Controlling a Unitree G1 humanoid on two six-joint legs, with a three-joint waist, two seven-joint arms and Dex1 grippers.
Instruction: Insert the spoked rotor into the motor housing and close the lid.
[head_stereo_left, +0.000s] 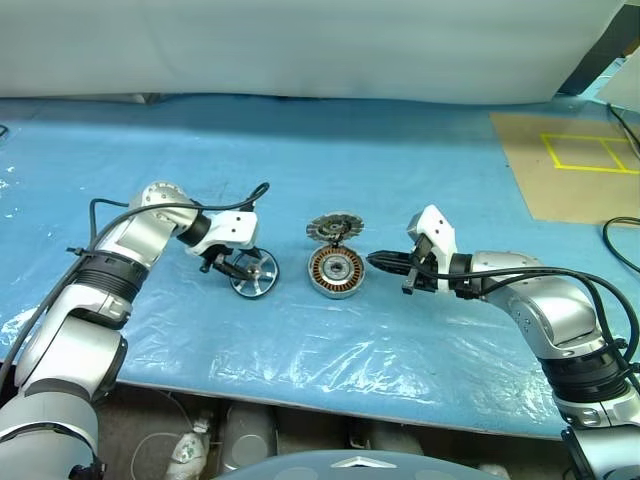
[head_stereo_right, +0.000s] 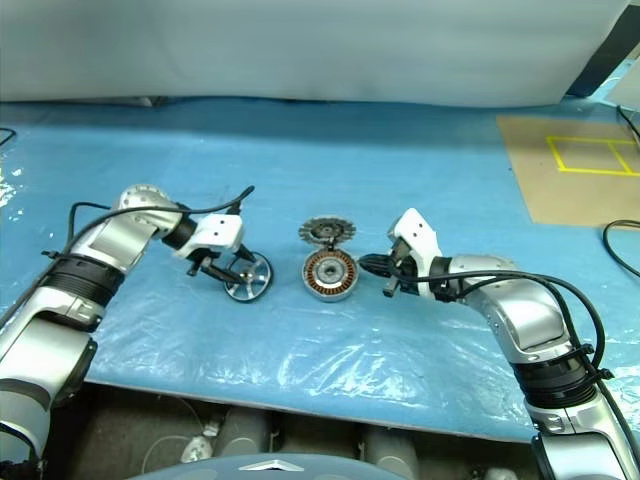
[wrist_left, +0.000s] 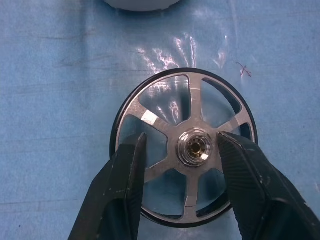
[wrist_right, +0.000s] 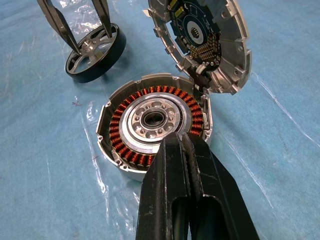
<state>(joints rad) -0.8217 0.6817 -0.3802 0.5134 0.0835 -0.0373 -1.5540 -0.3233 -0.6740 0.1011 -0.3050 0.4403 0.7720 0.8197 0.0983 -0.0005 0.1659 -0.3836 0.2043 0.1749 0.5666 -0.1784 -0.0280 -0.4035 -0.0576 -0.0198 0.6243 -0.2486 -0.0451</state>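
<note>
Spoked rotor (wrist_left: 185, 150) lies between left gripper's (wrist_left: 182, 155) parted jaws.

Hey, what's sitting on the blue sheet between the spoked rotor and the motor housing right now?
Nothing: in the left eye view only bare blue sheet separates the spoked rotor from the motor housing.

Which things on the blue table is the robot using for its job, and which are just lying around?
For the job:
- spoked rotor, with the open left tool astride its hub
- motor housing, the shut right tool at its rim
- lid, standing open behind the housing

Just lying about:
- brown board with yellow tape lines
- black cable near it
</note>
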